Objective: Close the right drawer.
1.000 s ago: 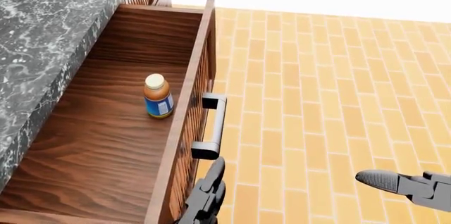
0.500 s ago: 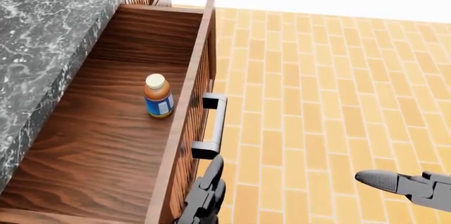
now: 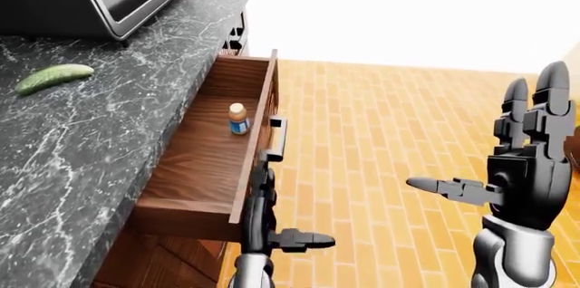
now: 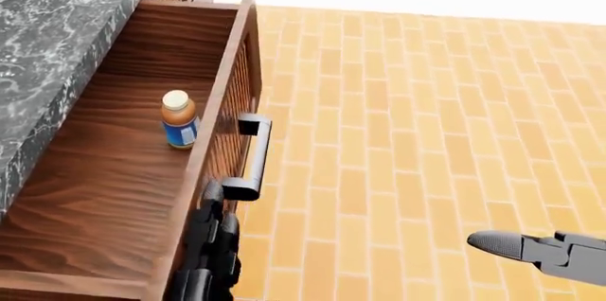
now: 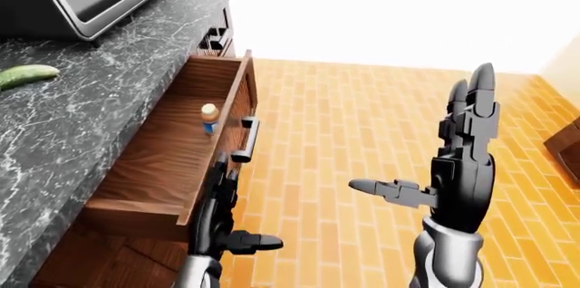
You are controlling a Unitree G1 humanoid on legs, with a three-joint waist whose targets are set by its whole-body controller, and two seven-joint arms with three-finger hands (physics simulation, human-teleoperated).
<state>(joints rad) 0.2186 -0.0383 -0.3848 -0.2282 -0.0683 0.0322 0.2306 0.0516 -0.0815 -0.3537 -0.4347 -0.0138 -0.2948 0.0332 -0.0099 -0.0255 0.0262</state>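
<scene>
Left hand [image 3: 261,210], fingers spread, lies flat against the open drawer [image 4: 104,194] front (bottle [image 4: 178,119] inside); right hand [image 5: 462,166], at 3 o'clock, is splayed and empty.

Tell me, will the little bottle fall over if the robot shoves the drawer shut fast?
Probably, if shoved hard. The bottle stands upright, tall and narrow, so a jolt could tip it. It stands free on the smooth wooden drawer floor, nothing bracing it, so it might slide too. Being round, it would likely roll if it fell.
</scene>
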